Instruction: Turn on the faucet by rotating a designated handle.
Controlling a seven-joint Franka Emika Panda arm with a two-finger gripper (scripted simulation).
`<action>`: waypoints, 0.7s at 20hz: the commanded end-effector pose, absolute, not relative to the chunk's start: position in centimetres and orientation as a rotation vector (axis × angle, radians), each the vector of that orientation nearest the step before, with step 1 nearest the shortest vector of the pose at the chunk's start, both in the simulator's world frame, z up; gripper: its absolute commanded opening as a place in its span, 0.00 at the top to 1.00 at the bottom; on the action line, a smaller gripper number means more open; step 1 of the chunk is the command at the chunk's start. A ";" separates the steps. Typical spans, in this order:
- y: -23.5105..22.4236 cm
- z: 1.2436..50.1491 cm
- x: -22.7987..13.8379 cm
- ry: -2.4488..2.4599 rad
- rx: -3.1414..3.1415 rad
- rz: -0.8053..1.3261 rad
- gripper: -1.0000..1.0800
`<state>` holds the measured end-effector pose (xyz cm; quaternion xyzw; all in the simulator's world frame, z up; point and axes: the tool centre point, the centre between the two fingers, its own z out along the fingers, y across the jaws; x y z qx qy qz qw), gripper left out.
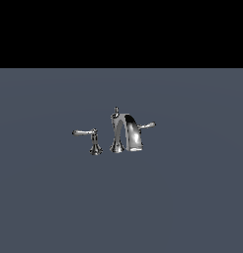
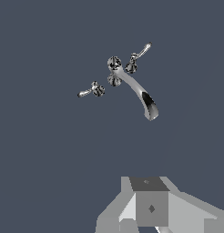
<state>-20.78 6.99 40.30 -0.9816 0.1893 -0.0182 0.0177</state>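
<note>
Judging progress: nothing is done yet. Only part of the tool is seen in the wrist view, well apart from the faucet; fingers show at the bottom, but its state cannot be told. The handle, on the exterior view's left, is untouched. Approach, contact and rotation are left.

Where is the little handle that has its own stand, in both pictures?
Exterior view: the handle sits apart on the exterior view's left of the arched spout.
Wrist view: the handle lies beside the spout's base.
Shared landmark: the knob atop the spout.
</note>
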 end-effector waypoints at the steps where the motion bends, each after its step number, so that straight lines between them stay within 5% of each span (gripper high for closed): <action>1: 8.0 38.6 -20.0 0.671 -3.033 -0.054 1.00; 14: 12.1 30.3 -14.9 1.067 -2.922 -0.037 1.00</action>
